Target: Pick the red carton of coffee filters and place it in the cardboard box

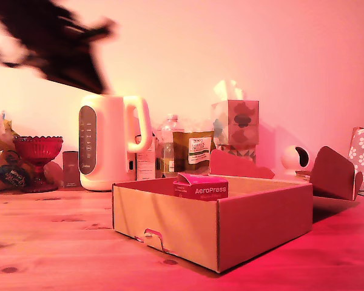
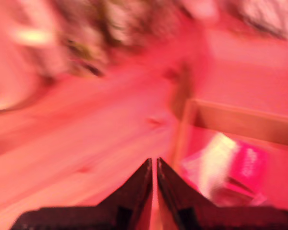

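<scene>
Nearest in the exterior view stands the cardboard box [image 1: 230, 227], wide and shallow on the wooden surface [image 1: 48, 248], its flaps folded out toward the exterior view's right. The red carton of coffee filters [image 1: 201, 187] already sits inside it, its white lettering facing the camera. By the look of it, the placing is done.

The carton is likely light, stiff cardboard with thin walls that dent under a hard squeeze. If it needed lifting again, the two flat opposite sides would be the place to take it, with gentle pressure.

The gripper [image 2: 154, 165] appears in the wrist view with its dark fingers [image 2: 137, 187] pressed almost together, only a thin slit between them, and nothing held. That view is badly blurred; the carton [image 2: 245, 167] shows as a pink shape in the box [image 2: 240, 120].

Behind the box stand a white kettle [image 1: 109, 142], a red glass bowl [image 1: 37, 151] and a patterned tissue box [image 1: 235, 121]. The arm [image 1: 54, 45] is a dark smear high at the exterior view's left.
</scene>
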